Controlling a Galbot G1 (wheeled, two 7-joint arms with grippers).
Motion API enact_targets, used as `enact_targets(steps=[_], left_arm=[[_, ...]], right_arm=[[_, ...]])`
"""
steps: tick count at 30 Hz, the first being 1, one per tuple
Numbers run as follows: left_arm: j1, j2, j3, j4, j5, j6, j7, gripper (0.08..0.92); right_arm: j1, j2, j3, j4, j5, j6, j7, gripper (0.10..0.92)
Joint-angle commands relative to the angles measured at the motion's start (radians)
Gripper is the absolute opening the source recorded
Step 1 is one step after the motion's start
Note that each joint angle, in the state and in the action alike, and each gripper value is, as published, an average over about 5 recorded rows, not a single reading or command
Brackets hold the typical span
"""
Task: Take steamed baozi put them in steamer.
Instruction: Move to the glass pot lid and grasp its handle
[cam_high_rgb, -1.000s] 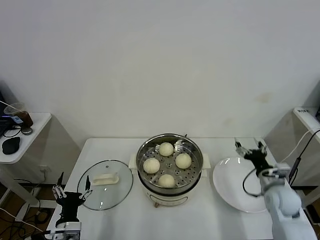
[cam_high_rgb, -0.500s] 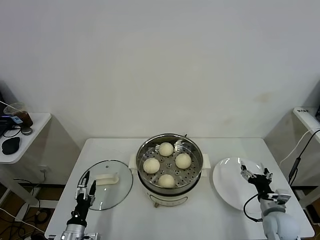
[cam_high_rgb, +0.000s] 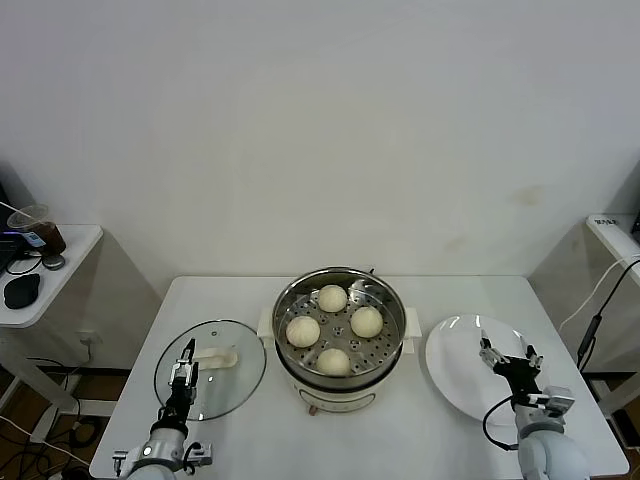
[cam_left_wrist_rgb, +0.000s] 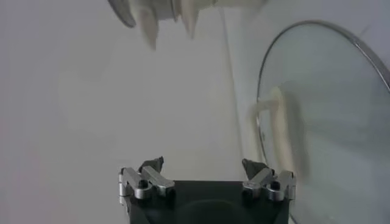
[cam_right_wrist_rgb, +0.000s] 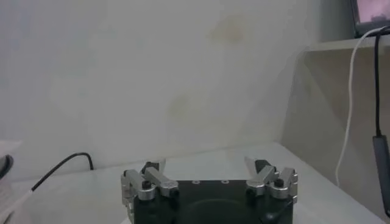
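- We find all four buns inside the steamer (cam_high_rgb: 340, 322) at the middle of the white table (cam_high_rgb: 420, 440): the far bun (cam_high_rgb: 332, 297), the bun on our left (cam_high_rgb: 303, 330), the bun on our right (cam_high_rgb: 366, 321) and the near bun (cam_high_rgb: 333, 361).
- The buns sit apart from one another on the perforated steel floor, ringed by the shiny basket wall, and the basket rests on its cream pot base.
- Our left gripper (cam_high_rgb: 183, 373) hangs low at the table's near left edge, over the near rim of the glass lid (cam_high_rgb: 210, 368); its fingers point up and away from us.
- In the left wrist view the left gripper (cam_left_wrist_rgb: 203, 164) stands wide open with nothing between its fingers, the lid's white handle (cam_left_wrist_rgb: 281, 135) just ahead of one fingertip.
- Our right gripper (cam_high_rgb: 510, 355) is low at the near right, over the near part of the white plate (cam_high_rgb: 455, 350), fingers raised.
- In the right wrist view the right gripper (cam_right_wrist_rgb: 208, 165) is likewise spread wide and holds nothing; it faces the wall (cam_right_wrist_rgb: 152, 73).
- The lid lies flat on the table to the left of the steamer, handle upward; the plate lies to the steamer's right and holds no buns.
- A small side table (cam_high_rgb: 45, 275) with a cup (cam_high_rgb: 32, 222) on it stands well off to the left.
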Motion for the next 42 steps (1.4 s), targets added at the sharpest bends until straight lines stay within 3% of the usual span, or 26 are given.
enact_targets(steps=[1, 18, 36, 42], left_arm=[[-0.106, -0.005, 0.057, 0.094, -0.046, 0.102, 0.082, 0.823], [-0.231, -0.032, 0.084, 0.198, -0.058, 0.183, 0.082, 0.823], [-0.310, -0.024, 0.107, 0.332, -0.063, 0.151, 0.013, 0.820], [-0.287, -0.022, 0.102, 0.287, -0.094, 0.153, 0.037, 0.701]], right_arm=[[0.000, 0.010, -0.001, -0.028, -0.021, 0.022, 0.013, 0.823], [0.003, 0.022, 0.005, -0.033, -0.043, 0.040, 0.023, 0.823], [-0.028, 0.038, 0.022, -0.024, -0.052, 0.054, 0.022, 0.823], [-0.026, 0.038, 0.021, -0.024, -0.053, 0.054, 0.022, 0.823]])
